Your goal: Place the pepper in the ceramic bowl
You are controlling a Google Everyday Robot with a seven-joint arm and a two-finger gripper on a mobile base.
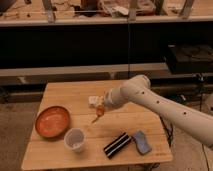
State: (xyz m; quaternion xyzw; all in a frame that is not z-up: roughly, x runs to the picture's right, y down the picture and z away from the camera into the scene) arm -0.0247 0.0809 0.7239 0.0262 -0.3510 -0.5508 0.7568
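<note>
Wooden desk (142, 125) before dark shelving (75, 47); end effector (96, 103) above desk centre grips small orange pepper (100, 111), tapered tip down, near ceramic bowl (52, 122).

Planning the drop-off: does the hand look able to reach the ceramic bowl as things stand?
Probably yes. The hand, with the pepper right at it, is over the middle of the table; only bare wood lies between it and the ceramic bowl, and the cup stands off that line.
</note>
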